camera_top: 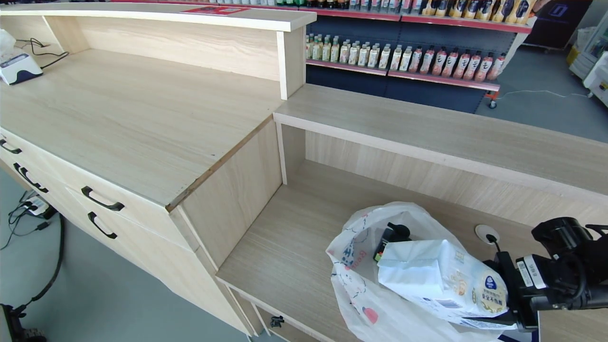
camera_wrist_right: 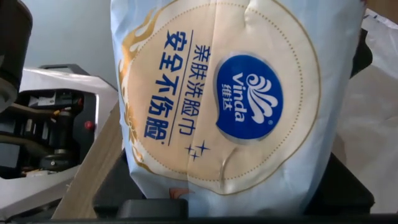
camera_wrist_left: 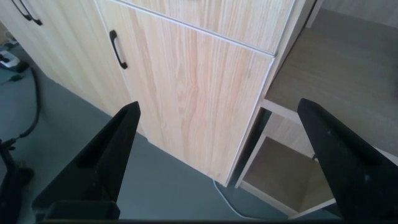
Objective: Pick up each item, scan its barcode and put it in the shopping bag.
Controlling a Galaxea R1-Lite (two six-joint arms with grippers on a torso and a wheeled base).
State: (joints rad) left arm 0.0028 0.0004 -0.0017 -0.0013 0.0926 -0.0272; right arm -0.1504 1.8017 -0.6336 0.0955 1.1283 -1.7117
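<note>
White tissue pack (camera_top: pixel 441 280), clamped end-on in the right gripper (camera_top: pixel 512 300) at five o'clock, pokes into the shopping bag (camera_top: pixel 354 285), seemingly ready for release; left gripper (camera_wrist_left: pixel 217 104) gapes wide, empty.

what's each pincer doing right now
left pincer: open, empty
right pincer: closed on the white pack

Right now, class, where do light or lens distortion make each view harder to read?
Head view: the wide lens tilts and bows the counter edges. Left wrist view: the fingers of the left gripper are unlit silhouettes against the bright cabinet door. Right wrist view: the tissue pack shows soft highlights on its creases.
</note>
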